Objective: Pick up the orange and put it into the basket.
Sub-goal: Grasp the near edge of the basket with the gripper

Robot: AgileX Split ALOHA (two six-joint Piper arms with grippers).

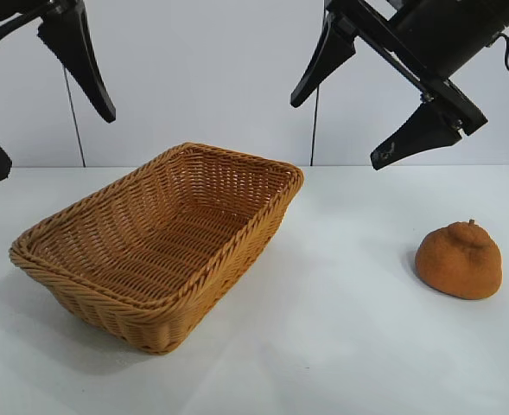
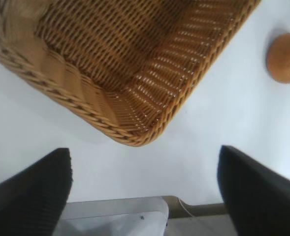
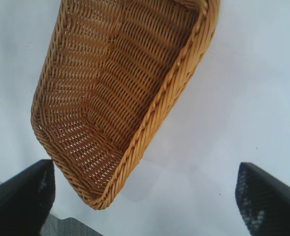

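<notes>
- Nothing of the task is done yet, as far as the views show: the orange (image 1: 458, 260) sits on the white desk (image 1: 340, 346), well apart from the basket (image 1: 237, 164) and to its right in the exterior view, untouched by either arm.
- The basket holds nothing; its woven floor shows bare in all three views.
- The right end effector (image 1: 351, 114) hangs in the air above the desk between basket and orange, fingers spread wide, nothing between them.
- The left end effector (image 1: 42, 121) is up high over the basket's left end, fingers likewise apart and holding nothing; its wrist view shows the basket's corner and the orange farther off.
- All steps remain, by my reading: reach down to the orange, close on it, lift, carry it over the braided rim, and release. The right arm looks better placed for that, being nearer the fruit.
</notes>
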